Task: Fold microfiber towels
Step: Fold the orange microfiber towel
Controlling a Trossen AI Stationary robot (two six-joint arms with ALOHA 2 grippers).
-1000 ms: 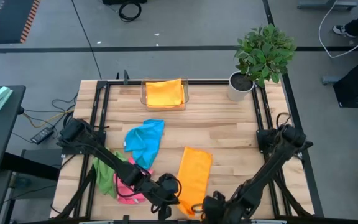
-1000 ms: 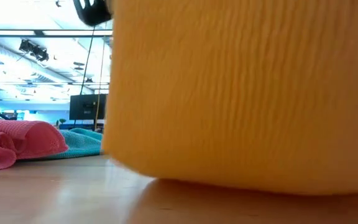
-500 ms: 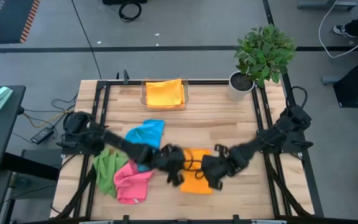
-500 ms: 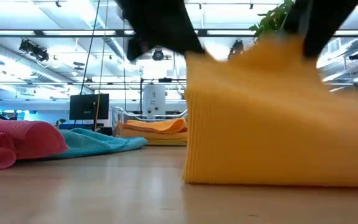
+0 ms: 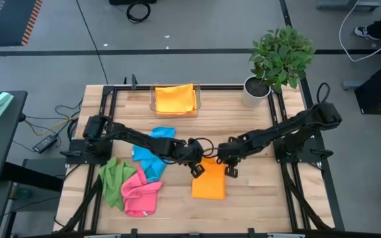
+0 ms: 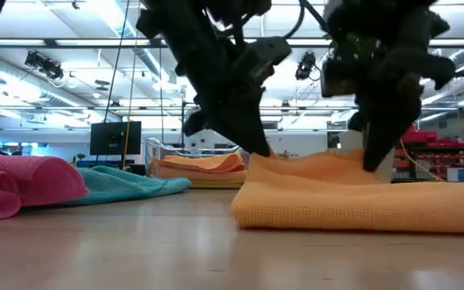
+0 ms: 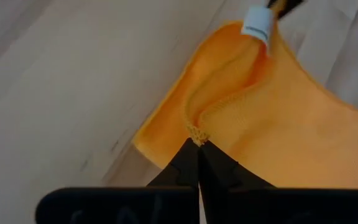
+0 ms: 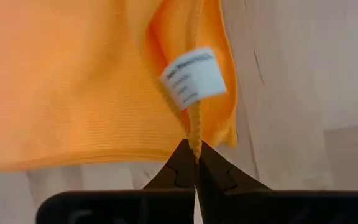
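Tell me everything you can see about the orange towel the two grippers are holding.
The orange towel is a soft, ribbed microfiber cloth, folded over on itself into a neat rectangle, lying flat on the wooden table right of the pink towel. A white label sits at one corner. The left gripper and right gripper each pinch a corner of its far edge, fingers shut on the hem.

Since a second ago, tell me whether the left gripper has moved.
Yes. In the high view the left gripper has moved from the near table edge toward the plant pot, and is pinching the orange towel.
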